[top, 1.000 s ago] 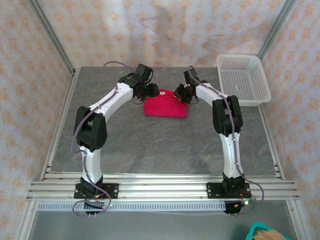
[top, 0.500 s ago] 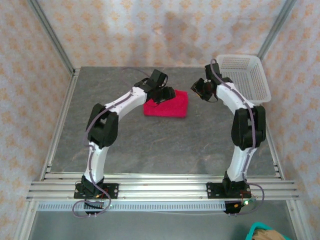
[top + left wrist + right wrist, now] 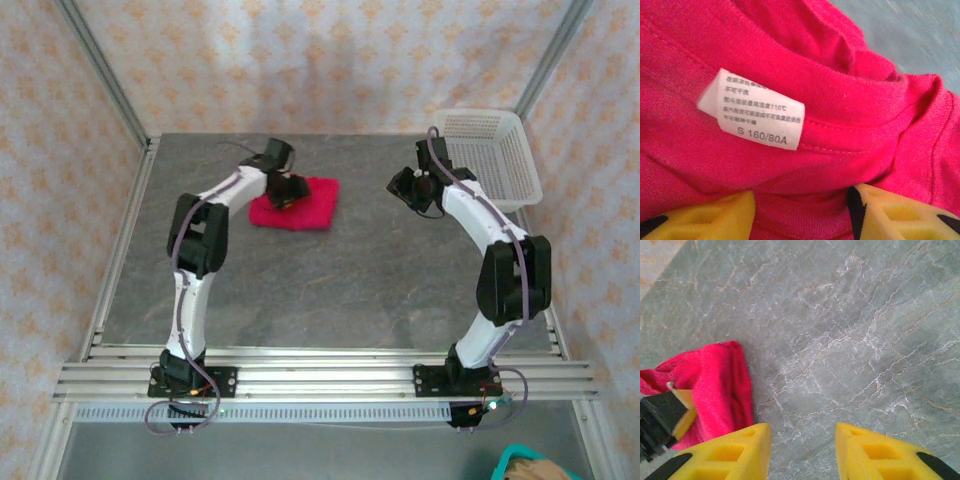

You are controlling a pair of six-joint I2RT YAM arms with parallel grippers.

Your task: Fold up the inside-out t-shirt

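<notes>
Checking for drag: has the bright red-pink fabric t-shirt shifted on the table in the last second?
Yes. The bright red-pink t-shirt has slid left, farther from the white plastic mesh basket, with the left gripper on it.

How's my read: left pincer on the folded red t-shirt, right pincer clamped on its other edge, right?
No. The right wrist view shows the right pincer open over bare table, apart from the t-shirt. The left pincer is on it.
</notes>
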